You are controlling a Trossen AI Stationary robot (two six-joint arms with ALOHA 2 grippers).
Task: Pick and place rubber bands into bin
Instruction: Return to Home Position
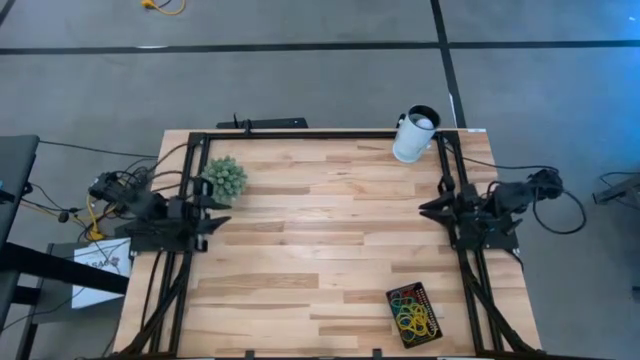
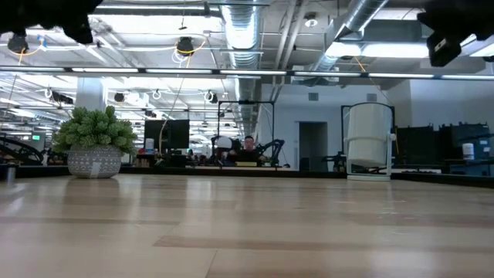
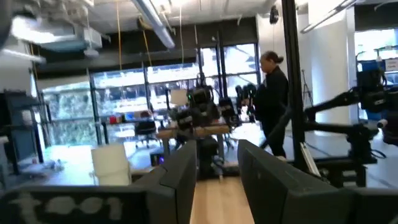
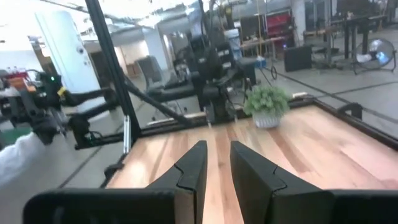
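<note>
Black and hard, the two flat fingers of the left gripper stand a little way apart. There is only a thin gap between them, and nothing is in it. The right gripper looks the same: its two dark fingers are open just a bit and hold nothing. You can see light wood through the gap.

Each gripper sits high up on its folded arm. The left one is over the left edge of the desk and the right one is over the right edge. They point at each other and are well apart.

The desk is made of long, smooth planks of pale wood. A thin black metal frame runs along its edges.

The tray is a small, flat black box with four sides. It lies near the desk corner on the right arm's side, far from the white bin. The rubber bands lie inside it in a soft, messy heap of thin loops. They are yellow, green, red and blue.

The round white bin stands by the other corner on the right side. A small bushy green plant in a grey pot sits near the left arm.

Far off in the room, a person in dark clothes stands.
</note>
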